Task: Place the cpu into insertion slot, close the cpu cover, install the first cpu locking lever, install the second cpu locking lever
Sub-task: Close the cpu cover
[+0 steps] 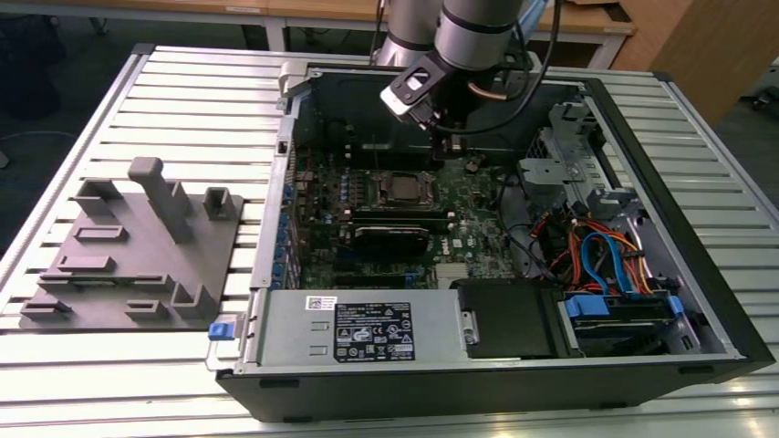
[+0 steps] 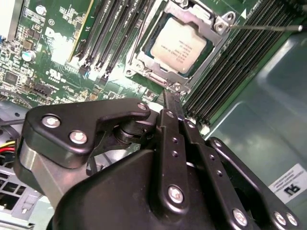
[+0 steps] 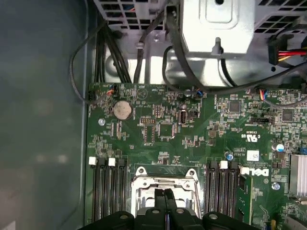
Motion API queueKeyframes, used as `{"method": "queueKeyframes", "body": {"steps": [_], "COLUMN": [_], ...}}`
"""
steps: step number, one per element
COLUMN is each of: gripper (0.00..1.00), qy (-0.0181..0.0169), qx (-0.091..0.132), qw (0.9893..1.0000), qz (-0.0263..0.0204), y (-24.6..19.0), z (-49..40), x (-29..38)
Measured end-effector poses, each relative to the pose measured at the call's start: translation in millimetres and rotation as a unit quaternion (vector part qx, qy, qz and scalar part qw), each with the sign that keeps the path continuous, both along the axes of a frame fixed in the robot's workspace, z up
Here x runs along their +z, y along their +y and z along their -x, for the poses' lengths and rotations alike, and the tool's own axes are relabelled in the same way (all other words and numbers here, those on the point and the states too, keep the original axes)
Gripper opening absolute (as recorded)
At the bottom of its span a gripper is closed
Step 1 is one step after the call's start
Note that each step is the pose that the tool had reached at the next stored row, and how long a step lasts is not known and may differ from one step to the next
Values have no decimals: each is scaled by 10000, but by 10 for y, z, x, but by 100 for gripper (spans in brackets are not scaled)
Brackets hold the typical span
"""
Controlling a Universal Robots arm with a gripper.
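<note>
1. In the first wrist view my gripper (image 3: 165,192) hangs just over the slot (image 3: 142,178), near the board (image 3: 163,134).
2. Fingers (image 2: 173,143) are clenched flat together with nothing between them.
3. In the exterior view I am at upper centre, inside the open case (image 1: 718,310).
4. The cpu (image 2: 180,45) sits in the slot, silver top showing; mid-frame in the exterior view.
5. The cover (image 2: 156,76) lies flat around the cpu.
6. A thin lever (image 2: 268,28) sticks out past the cover's corner.
7. A grey fixture (image 1: 134,255) sits at the exterior view's left, well apart from the case.
</note>
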State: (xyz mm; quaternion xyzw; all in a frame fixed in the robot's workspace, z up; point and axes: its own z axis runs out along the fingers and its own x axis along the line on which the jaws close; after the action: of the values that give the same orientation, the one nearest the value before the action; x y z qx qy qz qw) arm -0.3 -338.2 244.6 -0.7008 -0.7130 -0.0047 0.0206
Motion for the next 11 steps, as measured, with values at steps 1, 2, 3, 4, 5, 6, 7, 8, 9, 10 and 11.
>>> {"method": "queueKeyframes", "body": {"steps": [1, 2, 3, 4, 5, 6, 7, 8, 9, 10, 11], "gripper": [10, 10, 10, 10, 10, 10, 10, 10, 10, 10, 10], "qy": [0, 0, 0, 0, 0, 0, 0, 0, 0, 0, 0], "qx": [51, 98, 113, 114, 114, 113, 110, 100, 74, 44, 23], "qw": [10000, 10000, 9999, 9999, 9999, 9999, 9999, 9999, 10000, 10000, 10000], "qz": [-2, -10, -20, -23, -24, -24, -24, -24, -24, -24, -24], "y": [0, 0, 0, 0, 0, 0, 0, 0, 0, 0, 0], "z": [4, 8, 15, 28, 44, 62, 80, 97, 109, 125, 145], "x": [-6, -14, -23, -30, -38, -45, -54, -61, -68, -75, -79]}}
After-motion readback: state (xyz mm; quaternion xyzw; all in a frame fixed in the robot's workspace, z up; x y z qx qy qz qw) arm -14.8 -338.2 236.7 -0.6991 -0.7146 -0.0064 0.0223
